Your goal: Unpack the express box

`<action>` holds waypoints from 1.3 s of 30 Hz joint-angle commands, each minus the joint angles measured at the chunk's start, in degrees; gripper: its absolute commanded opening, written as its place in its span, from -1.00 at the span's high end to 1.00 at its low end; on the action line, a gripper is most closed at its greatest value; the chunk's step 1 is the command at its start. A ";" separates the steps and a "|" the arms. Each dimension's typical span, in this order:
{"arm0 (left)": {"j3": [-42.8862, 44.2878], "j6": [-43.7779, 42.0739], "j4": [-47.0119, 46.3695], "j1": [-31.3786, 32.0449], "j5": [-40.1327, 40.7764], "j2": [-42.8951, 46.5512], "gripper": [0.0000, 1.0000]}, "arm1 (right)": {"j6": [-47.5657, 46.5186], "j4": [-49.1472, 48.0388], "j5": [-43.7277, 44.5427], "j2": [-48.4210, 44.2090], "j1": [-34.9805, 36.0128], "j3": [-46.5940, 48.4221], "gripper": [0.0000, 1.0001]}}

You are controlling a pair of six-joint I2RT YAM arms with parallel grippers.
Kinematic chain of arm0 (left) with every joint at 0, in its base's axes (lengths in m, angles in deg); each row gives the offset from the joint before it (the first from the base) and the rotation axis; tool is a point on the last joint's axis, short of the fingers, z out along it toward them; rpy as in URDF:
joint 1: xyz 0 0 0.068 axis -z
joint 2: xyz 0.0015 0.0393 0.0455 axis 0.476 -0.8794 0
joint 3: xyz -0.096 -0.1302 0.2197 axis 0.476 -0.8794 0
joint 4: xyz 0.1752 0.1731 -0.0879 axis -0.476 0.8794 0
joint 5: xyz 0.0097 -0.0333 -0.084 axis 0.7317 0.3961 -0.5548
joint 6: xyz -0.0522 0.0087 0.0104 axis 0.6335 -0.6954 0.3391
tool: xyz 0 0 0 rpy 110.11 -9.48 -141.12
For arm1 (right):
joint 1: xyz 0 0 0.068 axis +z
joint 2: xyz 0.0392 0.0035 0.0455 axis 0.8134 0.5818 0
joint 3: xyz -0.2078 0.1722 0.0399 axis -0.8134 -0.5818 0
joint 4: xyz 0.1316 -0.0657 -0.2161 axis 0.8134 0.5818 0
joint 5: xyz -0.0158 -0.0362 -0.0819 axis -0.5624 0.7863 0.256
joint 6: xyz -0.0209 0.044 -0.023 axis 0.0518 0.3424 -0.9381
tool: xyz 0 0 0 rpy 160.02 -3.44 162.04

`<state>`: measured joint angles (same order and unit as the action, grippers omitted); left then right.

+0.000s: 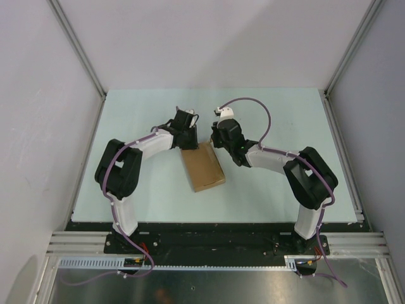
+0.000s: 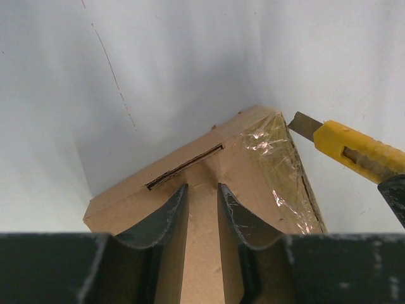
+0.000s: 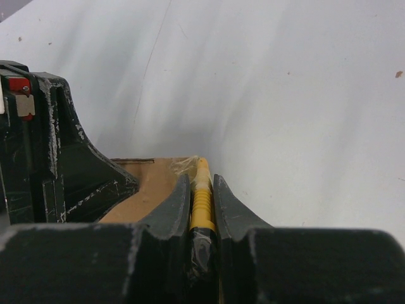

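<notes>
The express box (image 1: 204, 170) is a flat brown cardboard box lying closed mid-table between the arms. My left gripper (image 1: 188, 138) rests on its far end. In the left wrist view its fingers (image 2: 174, 212) stand a narrow gap apart over the box top (image 2: 253, 158), gripping nothing. Clear tape (image 2: 281, 161) covers the box's corner edge. My right gripper (image 1: 217, 140) is shut on the yellow utility knife (image 3: 201, 202). The knife's blade (image 2: 307, 125) touches the taped corner. The box (image 3: 149, 180) also shows in the right wrist view.
The pale green table (image 1: 266, 107) is walled by grey panels and metal rails on the left, right and back. A slot (image 2: 186, 166) is cut near the box's far edge. The left gripper body (image 3: 57, 164) sits close beside my right fingers.
</notes>
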<state>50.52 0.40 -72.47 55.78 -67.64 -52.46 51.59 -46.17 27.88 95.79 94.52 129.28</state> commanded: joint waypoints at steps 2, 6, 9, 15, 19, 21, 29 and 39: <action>-2.28 -0.27 2.52 0.51 -0.06 -3.29 0.42 | 0.68 -2.55 -0.03 0.10 -0.11 0.05 1.00; -2.46 -0.18 2.61 0.51 -0.06 -3.29 0.42 | 0.77 -2.72 0.50 -0.51 -0.11 0.05 1.00; -2.55 -0.18 2.61 0.51 0.11 -3.29 0.42 | 0.68 -2.98 1.38 -1.12 -0.02 0.05 1.00; -2.64 -0.18 2.52 0.51 0.20 -3.29 0.42 | 0.33 -3.25 2.61 -2.27 0.60 0.05 1.00; -2.72 0.00 2.52 0.51 0.11 -3.29 0.43 | 0.15 -3.34 2.09 -2.62 0.77 0.05 1.00; -2.72 0.00 2.52 0.51 0.11 -3.29 0.43 | -0.03 -3.51 1.91 -2.71 0.95 0.05 1.00; -2.99 0.08 2.61 0.51 0.02 -3.38 0.44 | -0.11 -3.25 2.35 -2.54 1.04 0.05 1.00; -3.25 0.26 2.52 0.51 0.20 -3.47 0.44 | -0.38 -3.42 3.05 -3.76 1.30 0.05 1.00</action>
<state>50.01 0.44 -73.10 55.78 -67.55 -52.46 51.94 -47.04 29.17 95.68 95.29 129.28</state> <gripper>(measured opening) 0.282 0.150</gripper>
